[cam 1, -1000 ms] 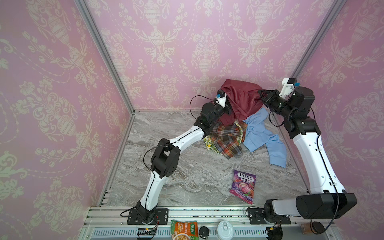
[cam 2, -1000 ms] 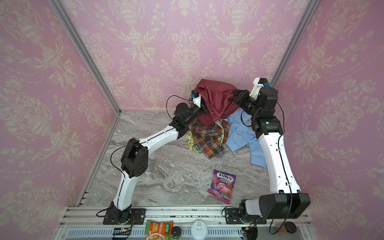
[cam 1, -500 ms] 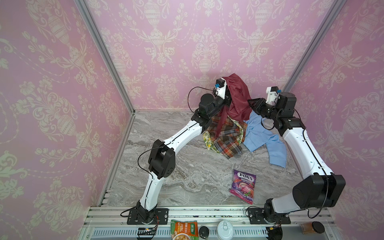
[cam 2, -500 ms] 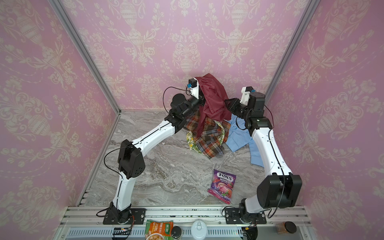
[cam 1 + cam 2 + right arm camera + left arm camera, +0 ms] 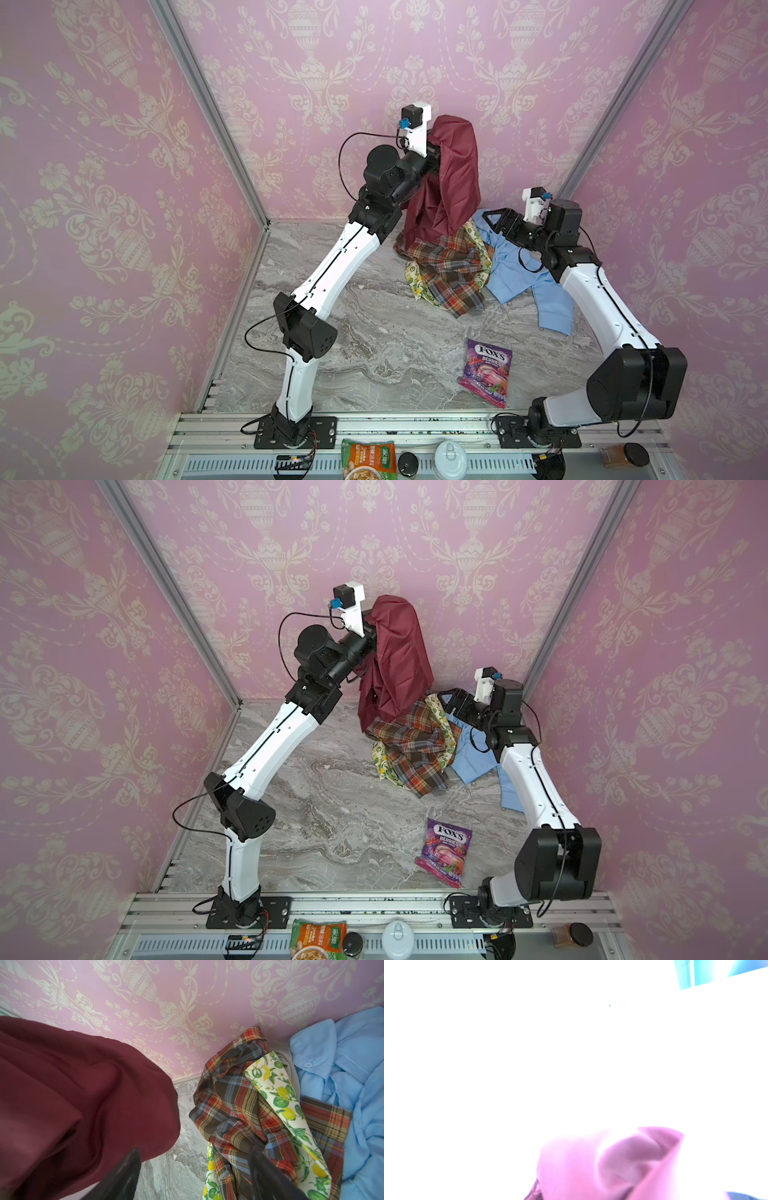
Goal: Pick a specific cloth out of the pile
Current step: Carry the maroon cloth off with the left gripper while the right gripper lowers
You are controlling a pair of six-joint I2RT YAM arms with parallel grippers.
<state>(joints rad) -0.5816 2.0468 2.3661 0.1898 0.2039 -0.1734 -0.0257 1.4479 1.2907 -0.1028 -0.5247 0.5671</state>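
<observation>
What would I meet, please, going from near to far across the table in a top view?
Candy bag → plaid shirt → maroon cloth, hanging at the back. The other cloths overlap the plaid shirt in depth, so I left them out.

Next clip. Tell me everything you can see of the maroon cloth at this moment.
The maroon cloth is plain dark red, thin and faintly shiny, with no pattern. It hangs in long soft folds from the raised end of the left arm. It covers the left tool, which seems to grip it near the top. It is held high, close to the back wall. Its lower edge reaches down to the plaid shirt; whether they touch cannot be told. Nothing else appears to touch it.
</observation>
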